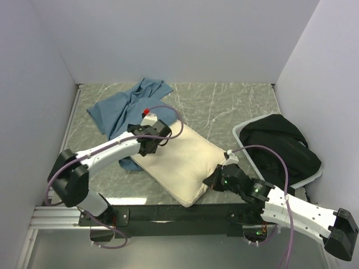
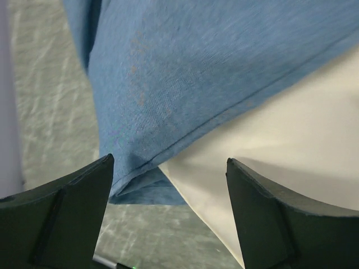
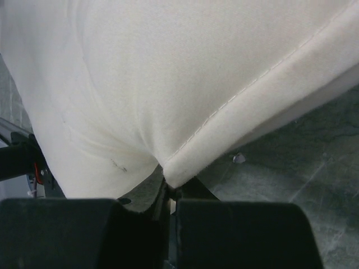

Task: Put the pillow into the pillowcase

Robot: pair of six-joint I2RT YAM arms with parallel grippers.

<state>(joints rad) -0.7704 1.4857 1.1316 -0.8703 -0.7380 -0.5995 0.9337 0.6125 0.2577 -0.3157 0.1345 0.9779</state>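
Note:
The cream-white pillow (image 1: 179, 162) lies slantwise in the middle of the table, plain side up. The dusty-blue pillowcase (image 1: 126, 109) is crumpled at the back left, and its near edge reaches the pillow's far left corner. My left gripper (image 1: 147, 140) hovers over that corner, open and holding nothing. In the left wrist view, the left gripper (image 2: 168, 162) straddles the pillowcase (image 2: 213, 67) hem where it meets the pillow (image 2: 291, 145). My right gripper (image 1: 216, 179) is shut on the pillow's near right edge. In the right wrist view, the right gripper (image 3: 171, 188) pinches the pillow (image 3: 168, 73) at its seam.
A pale bin (image 1: 240, 132) at the right holds a black fabric bundle (image 1: 280, 148). White walls close in the grey marbled table (image 1: 224, 106) on three sides. A black rail (image 1: 168, 213) with the arm bases runs along the near edge.

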